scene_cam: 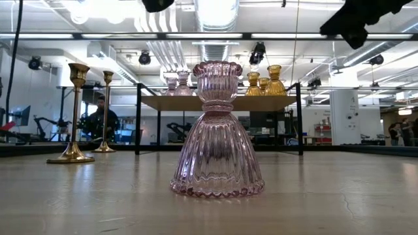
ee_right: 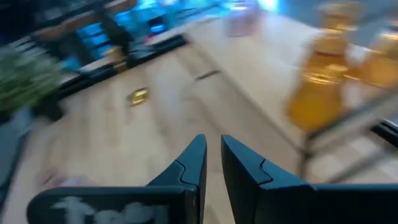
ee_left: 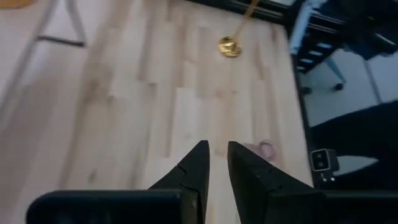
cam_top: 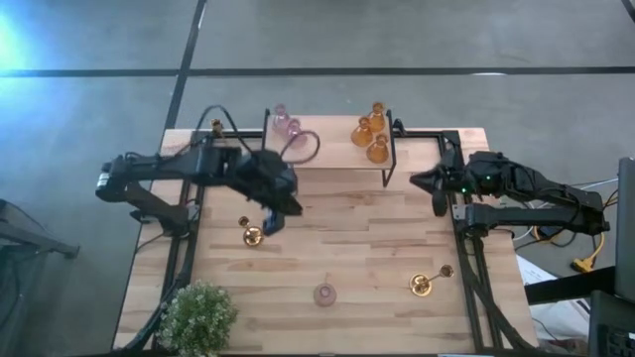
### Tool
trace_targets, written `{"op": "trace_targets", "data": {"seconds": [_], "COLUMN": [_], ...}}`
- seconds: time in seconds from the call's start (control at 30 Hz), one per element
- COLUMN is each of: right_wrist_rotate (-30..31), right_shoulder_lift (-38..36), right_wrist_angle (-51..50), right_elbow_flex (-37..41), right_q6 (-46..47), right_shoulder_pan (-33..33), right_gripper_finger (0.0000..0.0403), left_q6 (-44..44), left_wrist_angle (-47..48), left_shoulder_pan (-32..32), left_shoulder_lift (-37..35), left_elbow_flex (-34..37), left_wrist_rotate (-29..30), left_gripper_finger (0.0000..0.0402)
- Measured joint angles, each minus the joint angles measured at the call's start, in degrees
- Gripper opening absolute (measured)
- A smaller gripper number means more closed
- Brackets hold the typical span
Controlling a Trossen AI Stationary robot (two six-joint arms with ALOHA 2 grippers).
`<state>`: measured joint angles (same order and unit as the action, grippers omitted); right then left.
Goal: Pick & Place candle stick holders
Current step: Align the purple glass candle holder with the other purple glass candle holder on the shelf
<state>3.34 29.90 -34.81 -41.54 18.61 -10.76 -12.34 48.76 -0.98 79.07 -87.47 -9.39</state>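
Observation:
One pink glass holder (cam_top: 324,294) stands on its wide base near the table's front; it fills the low view (scene_cam: 217,130). Gold holders stand at the left middle (cam_top: 251,235), the far left (cam_top: 215,126) and the right front (cam_top: 427,283). Two pink holders (cam_top: 285,121) and three amber ones (cam_top: 371,134) stand on a black-framed shelf (cam_top: 327,154) at the far side. My left gripper (cam_top: 273,220) is shut and empty above the table, just right of the left-middle gold holder. My right gripper (cam_top: 417,180) is shut and empty, right of the shelf.
A green leafy plant (cam_top: 198,317) stands at the near left corner. The shelf's black legs (cam_top: 389,174) stand on the table between the arms. Bare wood (cam_top: 347,228) lies in the middle. People show in the room behind (scene_cam: 101,121).

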Motion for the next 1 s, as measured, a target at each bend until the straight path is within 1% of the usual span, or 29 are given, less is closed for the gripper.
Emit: {"op": "trace_targets", "data": {"seconds": [0.1, 0.2, 0.33, 0.43, 0.53, 0.67, 0.87, 1.0], "right_wrist_rotate": [-6.03, -10.55, -19.14, -24.21, -25.64, -25.76, -25.22, -23.39], "right_shoulder_lift": [1.92, 5.35, 12.01, 17.88, 23.31, 31.31, 45.02, 52.95], "right_wrist_angle": [0.59, 0.79, 1.17, 1.63, 2.45, 3.57, 3.58, 3.46], "right_elbow_flex": [0.00, -0.21, -2.29, -4.96, -8.74, -14.85, -25.20, -30.10], "right_q6": [-3.57, -3.19, -3.16, -2.96, -2.92, -2.87, -2.32, 1.77], "right_shoulder_pan": [0.00, 0.00, 0.02, 0.33, 2.35, 6.20, 13.33, 17.21], "right_gripper_finger": [0.0044, 0.0044, 0.0049, 0.0052, 0.0054, 0.0054, 0.0054, 0.0054], "left_q6": [0.03, -3.20, -8.79, -9.31, -9.15, -7.22, -2.96, 0.83], "left_wrist_angle": [-4.63, -5.78, -5.78, -5.74, -5.69, -4.42, 3.18, 9.41], "left_shoulder_pan": [-1.86, -2.31, -2.29, -2.29, -2.26, -1.85, -1.50, -1.50], "left_shoulder_lift": [0.00, 0.02, 0.02, -0.02, -0.02, -0.04, -0.44, -1.86], "left_elbow_flex": [3.26, 4.91, 5.75, 6.04, 6.11, 6.13, 5.73, 6.11], "left_wrist_rotate": [-0.16, 0.20, 2.03, 3.77, 4.97, 5.11, 5.48, 6.99], "left_gripper_finger": [0.0060, 0.0060, 0.0060, 0.0060, 0.0060, 0.0060, 0.0060, 0.0060]}}
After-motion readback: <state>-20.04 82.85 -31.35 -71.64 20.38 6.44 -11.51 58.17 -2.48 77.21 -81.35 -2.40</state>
